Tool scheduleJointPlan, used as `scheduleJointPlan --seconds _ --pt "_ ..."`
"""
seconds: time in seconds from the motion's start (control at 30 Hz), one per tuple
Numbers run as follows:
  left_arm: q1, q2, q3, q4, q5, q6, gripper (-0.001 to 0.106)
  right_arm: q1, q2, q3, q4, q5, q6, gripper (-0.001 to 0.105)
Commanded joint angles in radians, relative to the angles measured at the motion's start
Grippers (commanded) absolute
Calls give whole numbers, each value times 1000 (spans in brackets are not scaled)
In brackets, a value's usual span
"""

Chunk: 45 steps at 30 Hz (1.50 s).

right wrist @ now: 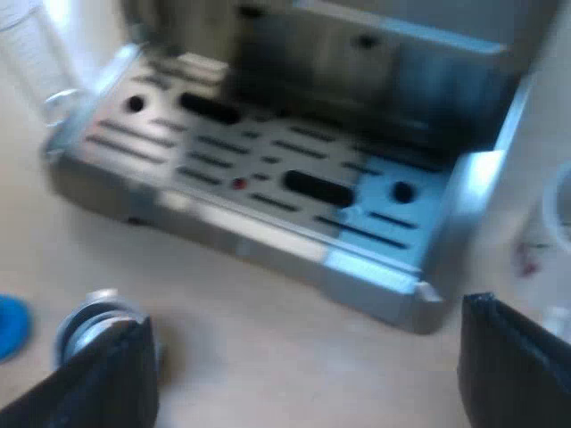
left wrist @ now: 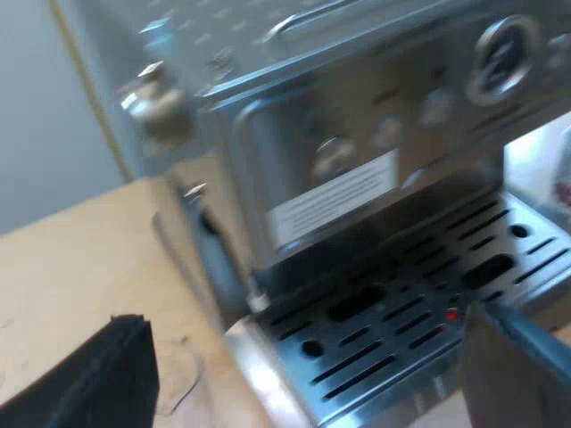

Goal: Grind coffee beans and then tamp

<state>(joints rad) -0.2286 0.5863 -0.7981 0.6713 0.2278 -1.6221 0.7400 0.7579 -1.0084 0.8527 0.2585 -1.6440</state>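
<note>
At the machine's (left wrist: pixel 357 169) front, my left jaws hang released and hold nothing. One black finger (left wrist: pixel 94 379) is over the bench (left wrist: pixel 71 259), and the other is by the near edge of the drip tray (left wrist: pixel 393 330). Above the tray, the steel face carries knobs (left wrist: pixel 335 156) and a white label (left wrist: pixel 335 201). A small red dot (left wrist: pixel 451 314) shows among the tray's slots.

Before the same tray, my right jaws are released too and empty. Both of their fingers are above bare bench, short of the tray's front edge. Just beside one of them a round metal piece (right wrist: pixel 89 323) sits on the bench; I cannot tell whether it is the holder or a tamper. Near it lies a blue thing (right wrist: pixel 9 325), only partly seen. A clear glass (right wrist: pixel 31 53) stands by one corner of the tray. Past the other corner is a white vessel (right wrist: pixel 558 209), too blurred to name.
</note>
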Motion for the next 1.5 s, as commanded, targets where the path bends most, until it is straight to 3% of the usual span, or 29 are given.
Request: scheduleJointPlan --seconds 0.03,0.3,0.53,0.77,1.13,1.27,1.5 --pt "42 -5 -10 41 13 -36 71 -54 -23 -13 5 -4 -43 71" --pt "66 -30 -10 155 7 -36 71 -256 -120 -13 5 -42 -157 71" --pt "66 -106 -10 210 -42 -36 71 -408 -204 -13 20 -101 -177 71" --pt "66 -212 -10 275 -61 -36 71 -539 -261 -13 165 -222 -199 71" --pt "66 -423 -10 379 -74 -41 71 -551 -414 -11 240 -259 -199 71" --pt "66 -493 -10 397 -75 -69 71 -551 -492 -11 243 -259 -231 71" --pt "66 -602 -10 424 -81 -87 71 -551 -658 55 247 -259 -246 71"
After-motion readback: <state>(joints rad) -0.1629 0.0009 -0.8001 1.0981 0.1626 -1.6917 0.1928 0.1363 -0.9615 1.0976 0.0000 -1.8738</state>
